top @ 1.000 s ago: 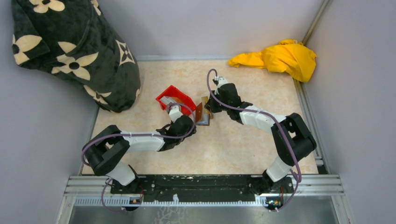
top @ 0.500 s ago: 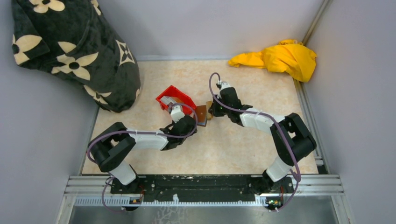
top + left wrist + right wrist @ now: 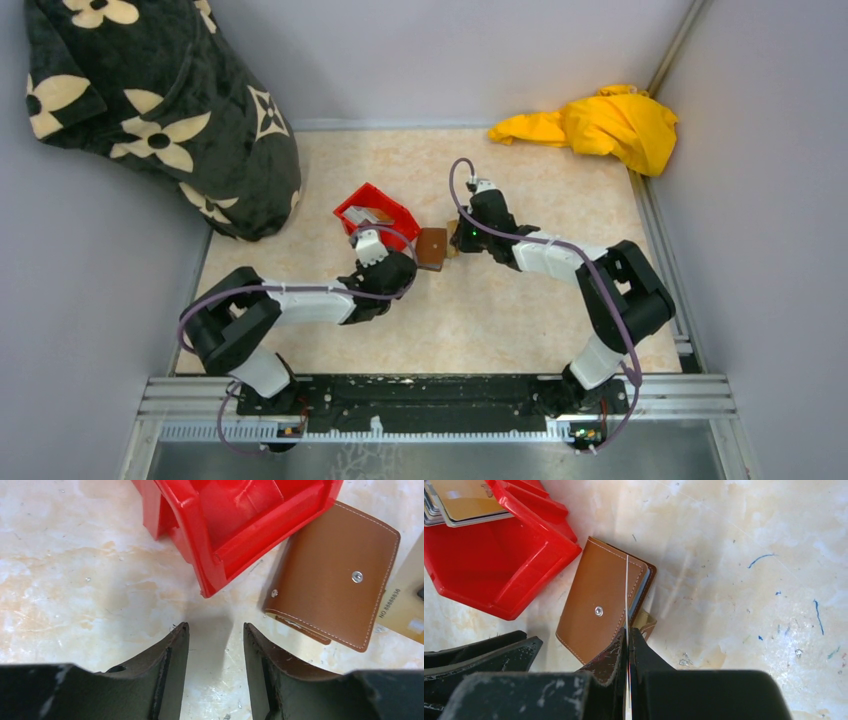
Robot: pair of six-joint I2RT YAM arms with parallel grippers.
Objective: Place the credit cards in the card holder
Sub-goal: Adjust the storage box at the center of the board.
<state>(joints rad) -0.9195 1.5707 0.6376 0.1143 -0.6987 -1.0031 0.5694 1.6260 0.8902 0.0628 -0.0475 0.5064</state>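
Observation:
The card holder (image 3: 432, 247) is a brown wallet lying folded shut on the table against the red bin; it also shows in the left wrist view (image 3: 335, 575) and the right wrist view (image 3: 601, 602). My right gripper (image 3: 628, 632) is shut on a thin credit card (image 3: 626, 590), seen edge-on, with its far edge over the wallet's right edge. That card shows tan at the far right of the left wrist view (image 3: 407, 602). More credit cards (image 3: 464, 502) lie in the red bin. My left gripper (image 3: 214, 630) is open and empty, just short of the bin's corner, left of the wallet.
The red bin (image 3: 375, 210) stands left of the wallet. A black flowered blanket (image 3: 160, 110) fills the back left corner, and a yellow cloth (image 3: 600, 120) lies at the back right. My left fingers (image 3: 484, 655) sit close to the right gripper.
The wallet, open and tilted up a second ago, now lies folded flat. My left gripper has drawn back to the left, away from it. My right gripper has dipped slightly with the card.

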